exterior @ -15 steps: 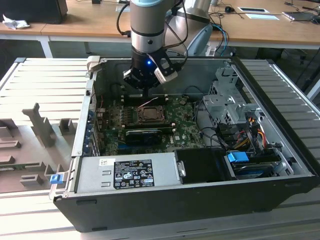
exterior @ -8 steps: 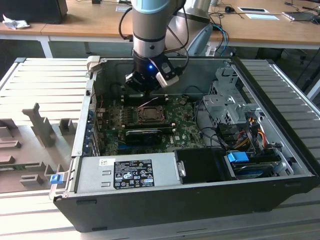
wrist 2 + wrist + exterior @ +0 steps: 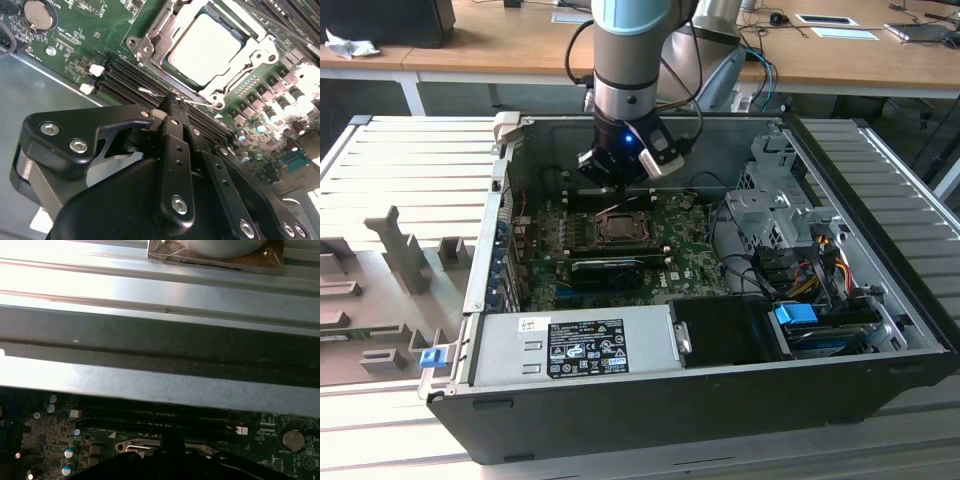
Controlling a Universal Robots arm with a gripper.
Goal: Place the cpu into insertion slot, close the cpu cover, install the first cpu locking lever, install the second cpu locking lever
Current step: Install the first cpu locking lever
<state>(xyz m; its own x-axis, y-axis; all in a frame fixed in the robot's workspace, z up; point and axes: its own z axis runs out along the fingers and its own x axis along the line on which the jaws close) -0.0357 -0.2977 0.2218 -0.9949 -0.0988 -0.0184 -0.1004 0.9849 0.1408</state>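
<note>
A big black computer case (image 3: 650, 400) is seen lying open on a ribbed grey table (image 3: 400, 170) in the exterior view, with a wooden desk (image 3: 500, 40) behind it. Inside the case a green motherboard (image 3: 690, 260) is laid flat. A grey power box (image 3: 575, 345) is set along the near wall, and a metal drive cage (image 3: 775, 210) is placed toward the exterior view's right. The robot arm (image 3: 625, 60) is held down into the case from above, and its gripper (image 3: 620, 178) is hung just over the back edge of the insertion slot (image 3: 618, 228). In the second wrist view the cpu (image 3: 207, 47) is seen lying flat in the slot, pale and shiny. The cpu cover (image 3: 160, 30) is folded down around it (the chip shows through its window). The gripper's black fingers (image 3: 172, 120) are pressed together, and their tip is touching a thin wire lever (image 3: 150, 91) beside the socket, over the long black memory slots (image 3: 125, 82).
</note>
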